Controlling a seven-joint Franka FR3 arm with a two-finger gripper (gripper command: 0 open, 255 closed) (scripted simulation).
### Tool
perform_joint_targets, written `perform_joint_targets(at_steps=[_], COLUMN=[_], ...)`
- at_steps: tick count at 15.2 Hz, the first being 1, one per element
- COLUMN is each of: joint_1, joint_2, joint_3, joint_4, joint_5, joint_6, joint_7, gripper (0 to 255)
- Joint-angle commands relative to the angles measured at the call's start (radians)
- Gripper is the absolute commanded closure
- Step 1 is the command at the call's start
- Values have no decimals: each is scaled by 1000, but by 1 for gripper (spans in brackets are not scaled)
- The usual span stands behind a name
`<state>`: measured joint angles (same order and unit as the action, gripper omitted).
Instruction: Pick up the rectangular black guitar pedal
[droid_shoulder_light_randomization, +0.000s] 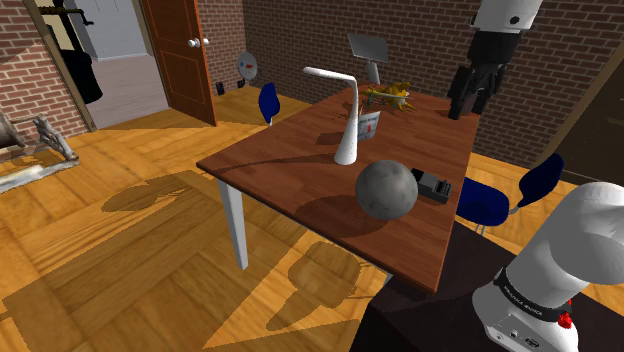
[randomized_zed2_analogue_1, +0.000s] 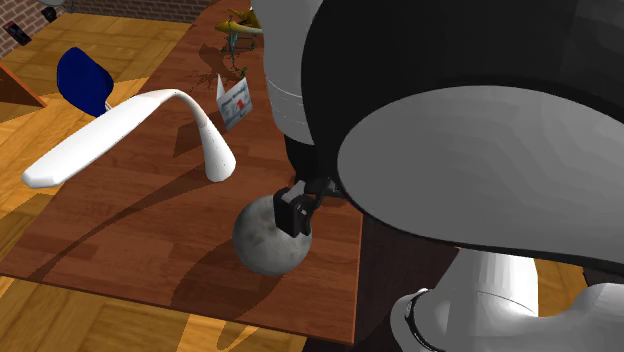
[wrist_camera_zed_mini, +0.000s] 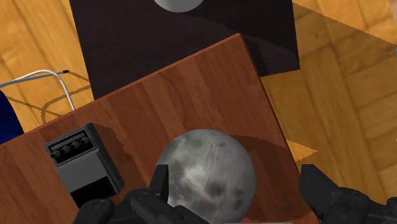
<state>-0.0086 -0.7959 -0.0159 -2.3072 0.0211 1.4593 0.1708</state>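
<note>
Black fingers (wrist_camera_zed_mini: 161, 184), spread wide and empty, hover above a grey moon-like ball (wrist_camera_zed_mini: 205, 175) on the wooden tabletop (wrist_camera_zed_mini: 191, 89), the black guitar pedal (wrist_camera_zed_mini: 83, 167) lying outside one finger (just beside the ball), so this looks like the approach, which next calls for shifting across over the pedal, then lowering.

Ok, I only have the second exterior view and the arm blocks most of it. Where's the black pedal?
Observer: Shoulder view: the black pedal lies on the table, close beside the grey ball, on the shoulder view's right of it.
Operator: Is the gripper on it?
Observer: No, the gripper hangs high above the table, apart from both.
Operator: Fingers open?
Observer: Yes; in the wrist view the fingers stand apart, more over the ball than the pedal.
</note>
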Motion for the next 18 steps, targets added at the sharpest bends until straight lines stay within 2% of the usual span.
perform_joint_targets(at_steps=[1, 10, 18], joint_1=[0, -47, -83], joint_2=[0, 155, 376], joint_3=[0, -110, -208], joint_4=[0, -113, -128], joint_5=[0, -81, -124], joint_6=[0, 244, 464], joint_7=[0, -102, -190], gripper=[0, 0, 0])
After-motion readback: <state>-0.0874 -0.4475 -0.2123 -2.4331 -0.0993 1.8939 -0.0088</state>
